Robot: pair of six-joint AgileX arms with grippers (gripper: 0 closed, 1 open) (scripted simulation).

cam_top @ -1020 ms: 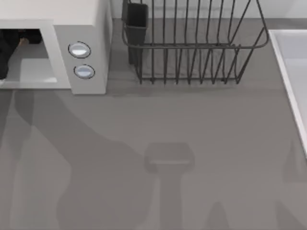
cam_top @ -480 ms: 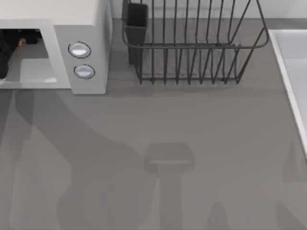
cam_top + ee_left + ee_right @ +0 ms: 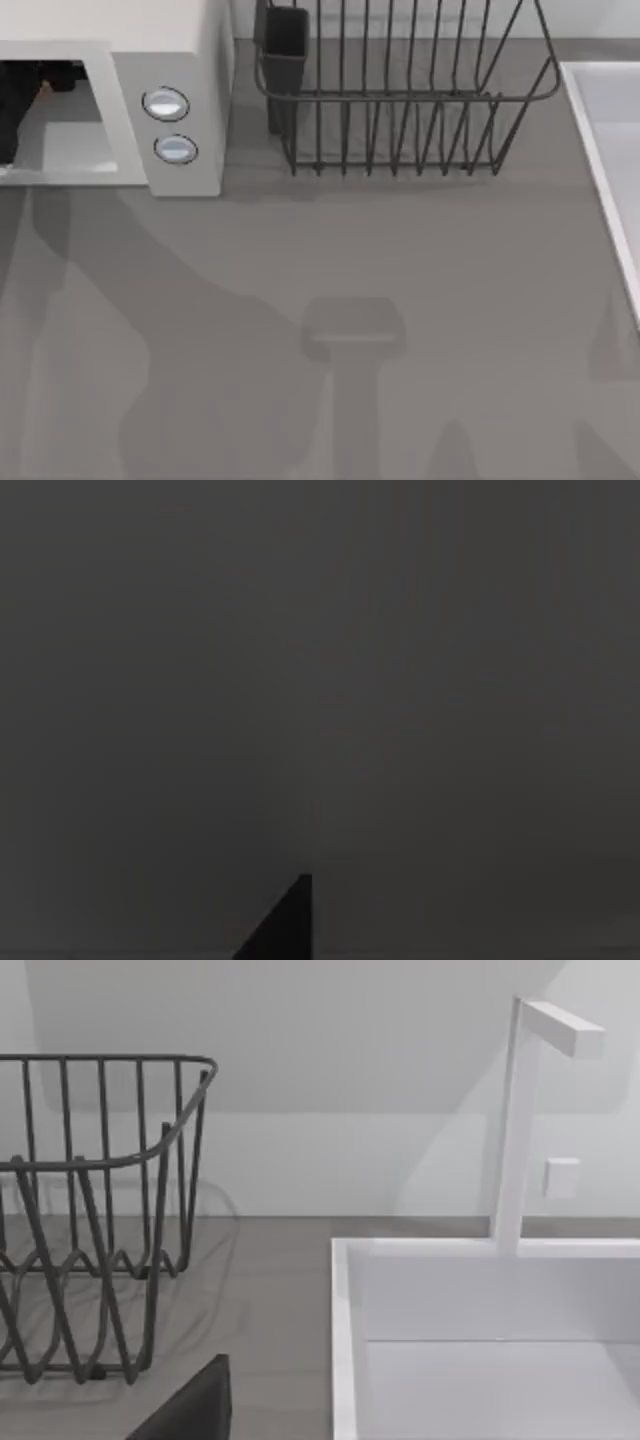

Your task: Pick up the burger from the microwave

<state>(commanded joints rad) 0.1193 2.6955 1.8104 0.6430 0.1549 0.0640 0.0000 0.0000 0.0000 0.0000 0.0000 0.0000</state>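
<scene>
The left gripper is deep inside the microwave cavity; whether its fingers are parted or closed, I cannot tell (its wrist view is dark); a tan sliver just beside it may be the burger; lifting out seems still undone.

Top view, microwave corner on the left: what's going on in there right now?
The left arm's dark gripper is reached into the cavity of the light grey-white boxy microwave, at the table's far left. A sliver of the small orange-tan burger shows beside it, deep in the cavity. Whether it is gripped can't be told. The left wrist view is dark. The black wire dish rack stands alongside.
</scene>
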